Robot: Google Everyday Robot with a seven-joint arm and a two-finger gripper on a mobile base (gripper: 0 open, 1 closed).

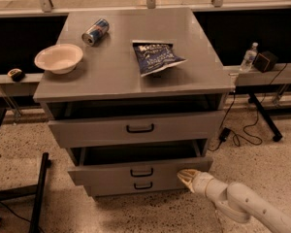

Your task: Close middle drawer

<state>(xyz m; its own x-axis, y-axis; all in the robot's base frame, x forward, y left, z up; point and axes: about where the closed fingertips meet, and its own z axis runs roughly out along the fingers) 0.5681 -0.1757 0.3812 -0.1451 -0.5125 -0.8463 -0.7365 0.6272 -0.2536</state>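
The middle drawer [106,173] is a low grey front panel with a small black bar handle [141,172], below the taller top drawer of the grey cabinet. It sticks out only a little, with a dark gap above it. My gripper [185,175], cream-coloured on a white arm coming in from the lower right, is shut, and its tip rests against the right end of the middle drawer's front.
The top drawer [136,128] stands slightly out. The bottom drawer [143,185] sits just under the middle one. On the cabinet top [111,76] are a white bowl [58,58], a can [95,31] and a blue chip bag [156,57]. Cables and a black stand leg [39,188] lie on the floor.
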